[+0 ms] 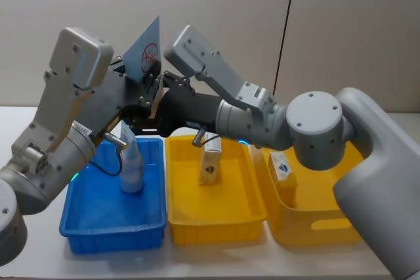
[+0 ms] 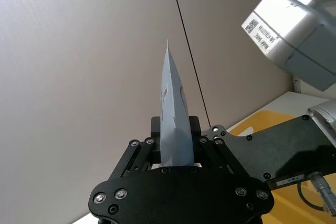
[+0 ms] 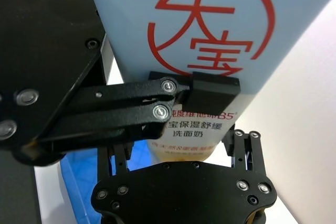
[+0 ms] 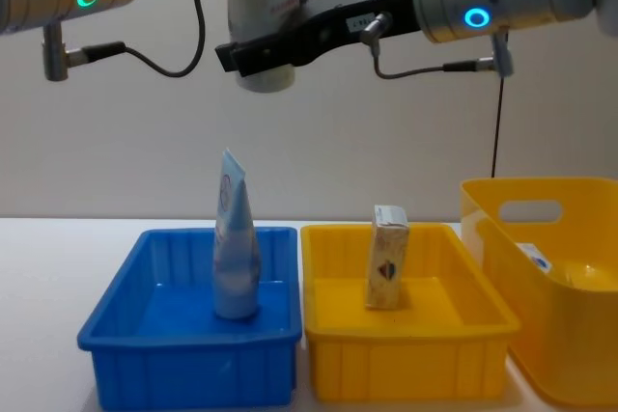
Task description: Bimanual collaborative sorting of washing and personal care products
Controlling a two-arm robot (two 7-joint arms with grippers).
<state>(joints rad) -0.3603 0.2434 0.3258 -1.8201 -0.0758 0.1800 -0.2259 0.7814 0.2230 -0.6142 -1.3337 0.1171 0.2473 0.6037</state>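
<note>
Nearest you: blue tray (image 1: 85,224), one tube (image 1: 131,165) upright on its cap. Yellow tray (image 1: 216,218), one cream carton (image 1: 210,165) upright; a second carton (image 1: 282,168) in the handled basket (image 1: 328,221). Second tube (image 1: 146,54) held aloft, flat crimp upward; left tool (image 2: 176,153) alone clamps it, right tool (image 3: 181,150) still open around it. Right wrist view shows its red logo.

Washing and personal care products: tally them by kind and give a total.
Squeeze tubes: 2, one standing in the blue tray, one held aloft in the left hand.
Cream cartons: 2, one in the yellow tray, one in the yellow basket.
Total: 4
</note>
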